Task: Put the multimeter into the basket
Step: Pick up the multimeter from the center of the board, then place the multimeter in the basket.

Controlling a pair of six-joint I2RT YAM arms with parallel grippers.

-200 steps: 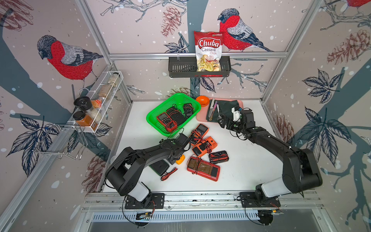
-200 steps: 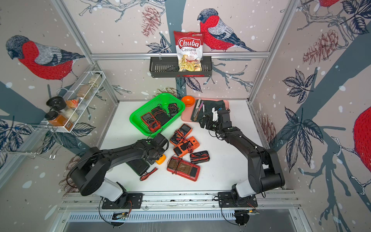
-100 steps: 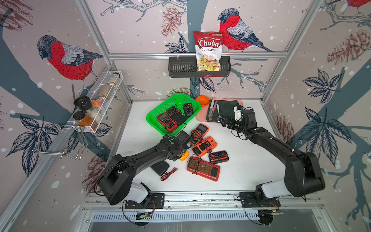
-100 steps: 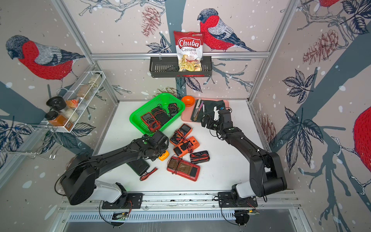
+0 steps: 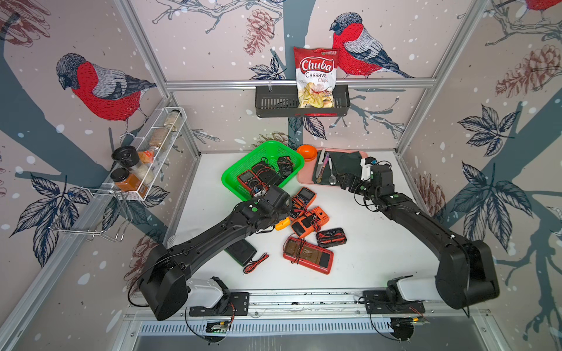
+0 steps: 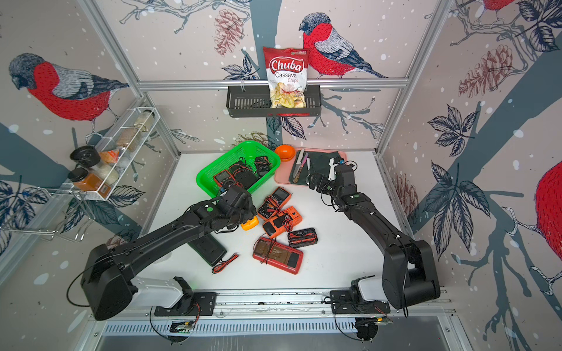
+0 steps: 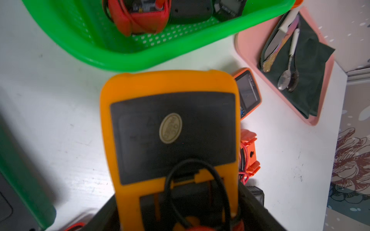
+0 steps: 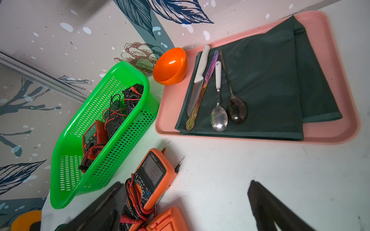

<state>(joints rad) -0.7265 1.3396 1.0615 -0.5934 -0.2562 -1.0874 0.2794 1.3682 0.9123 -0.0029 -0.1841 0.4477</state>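
The left gripper (image 7: 178, 208) is clamped on one end of a yellow multimeter (image 7: 170, 128), back side up, just short of the green basket (image 5: 243, 161). The right gripper (image 8: 186, 182) hangs wide open and empty near the pink tray (image 8: 340, 130). Held by one end only, the multimeter may tilt or slip, and its loose black lead (image 7: 192, 180) could snag the rim. The left wrist view shows this grip. Both top views hide most of it under the wrist, but show other meters (image 5: 264, 176) crowding the basket.
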